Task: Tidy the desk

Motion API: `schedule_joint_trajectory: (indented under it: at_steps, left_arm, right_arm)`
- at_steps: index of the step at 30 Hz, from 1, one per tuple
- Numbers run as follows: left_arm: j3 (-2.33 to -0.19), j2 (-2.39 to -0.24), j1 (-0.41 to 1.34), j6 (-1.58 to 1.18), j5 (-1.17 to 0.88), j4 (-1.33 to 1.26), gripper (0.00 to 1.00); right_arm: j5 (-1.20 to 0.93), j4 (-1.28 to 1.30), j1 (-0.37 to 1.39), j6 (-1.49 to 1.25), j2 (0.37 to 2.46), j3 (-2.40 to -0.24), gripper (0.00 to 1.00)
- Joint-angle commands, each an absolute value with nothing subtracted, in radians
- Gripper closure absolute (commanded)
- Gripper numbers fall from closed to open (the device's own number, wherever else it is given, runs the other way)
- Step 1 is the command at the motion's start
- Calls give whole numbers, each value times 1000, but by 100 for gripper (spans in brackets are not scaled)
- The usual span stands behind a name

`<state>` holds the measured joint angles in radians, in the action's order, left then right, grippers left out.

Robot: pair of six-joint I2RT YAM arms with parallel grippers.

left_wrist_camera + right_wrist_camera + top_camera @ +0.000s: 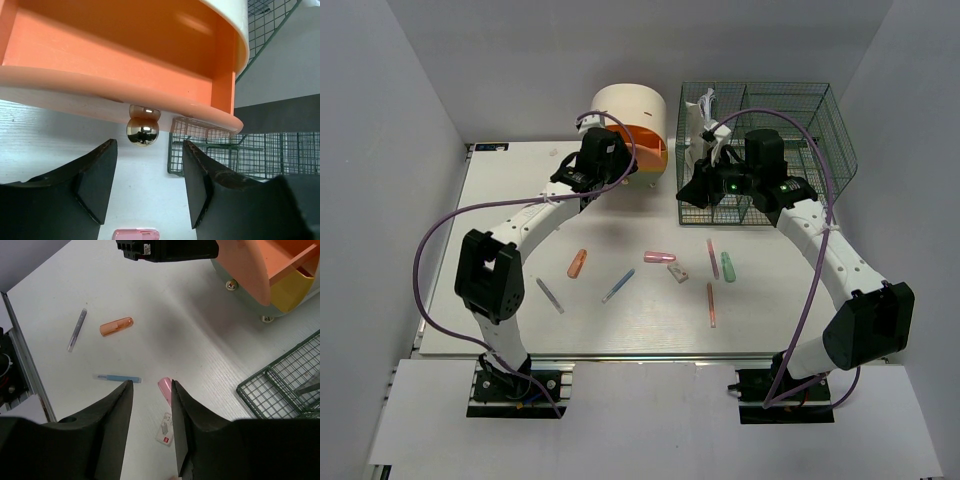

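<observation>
Desk (620,325): left tool (149,165) spread, empty, near knob (142,131); right tool (151,390) narrowly parted, empty, half-hiding pink case (164,385).

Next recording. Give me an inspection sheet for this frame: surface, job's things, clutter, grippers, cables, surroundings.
Surface: white desk, no spills seen.
Job's things: desk only; drawer box with orange drawer pulled open and green mesh organizer stand at its far edge.
Clutter: loose pens and markers mid-desk, including orange marker, blue pen, pink marker, green marker.
Grippers: left gripper open, fingers either side of the drawer's metal knob, not touching; right gripper narrowly open, empty.
Cables: purple cables loop off both arms, clear of the clutter.
Surroundings: grey walls; nothing else seen.
</observation>
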<state>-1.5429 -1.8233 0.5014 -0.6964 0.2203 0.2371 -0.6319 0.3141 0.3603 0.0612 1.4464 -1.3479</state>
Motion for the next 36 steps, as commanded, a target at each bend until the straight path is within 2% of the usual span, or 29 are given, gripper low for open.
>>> schedule_joint_trajectory:
  at_steps: [1, 5, 7, 14, 16, 17, 18, 20, 21, 22, 23, 24, 25, 26, 27, 28, 31, 36]
  left_arm:
    - [-1534, -1750, 506, -692, 201, 222, 35]
    - [-1497, -1714, 506, -684, 190, 225, 32]
    - [-1480, -1694, 506, -675, 193, 227, 29]
    - [-1361, -1586, 485, -660, 184, 239, 28]
    - [-1298, -1527, 485, -652, 196, 233, 29]
    - [-1278, -1507, 485, -646, 201, 232, 31]
    - [-1255, -1456, 485, -644, 207, 232, 36]
    - [-1181, -1401, 476, -641, 225, 238, 46]
    - [-1145, -1349, 476, -638, 233, 253, 59]
    - [-1131, -1324, 476, -624, 235, 262, 64]
    - [-1115, -1300, 476, -617, 232, 276, 69]
    - [-1105, -1252, 476, -606, 236, 310, 74]
    - [-1085, -1227, 476, -601, 227, 325, 75]
    - [-1074, -1206, 476, -598, 221, 357, 74]
    - [-1066, -1186, 476, -595, 222, 380, 70]
    - [-1051, -1145, 476, -598, 222, 400, 55]
    - [-1011, -1068, 476, -620, 242, 475, 32]
    - [-934, -957, 476, -675, 281, 525, 27]
  right_arm:
    - [-653, 311, 359, 92, 1428, -1362, 57]
    - [-692, 333, 357, 159, 1425, -1367, 53]
    - [-756, 360, 361, 210, 1424, -1368, 50]
    - [-929, 449, 364, 451, 1407, -1339, 40]
    - [-975, 535, 370, 621, 1414, -1353, 37]
    - [-1011, 661, 370, 703, 1433, -1364, 36]
    - [-1011, 719, 376, 829, 1443, -1373, 36]
    - [-974, 845, 387, 893, 1479, -1390, 41]
    - [-956, 862, 391, 893, 1489, -1391, 45]
    - [-930, 867, 397, 879, 1503, -1387, 48]
    - [-876, 859, 412, 859, 1506, -1370, 57]
    - [-850, 847, 420, 807, 1506, -1359, 60]
    - [-786, 821, 425, 758, 1497, -1320, 67]
    - [-755, 777, 452, 718, 1493, -1301, 69]
    - [-729, 761, 463, 697, 1488, -1280, 71]
    - [-645, 735, 491, 617, 1476, -1261, 73]
    - [-457, 634, 547, 440, 1468, -1180, 70]
    - [-287, 537, 604, 250, 1486, -1098, 61]
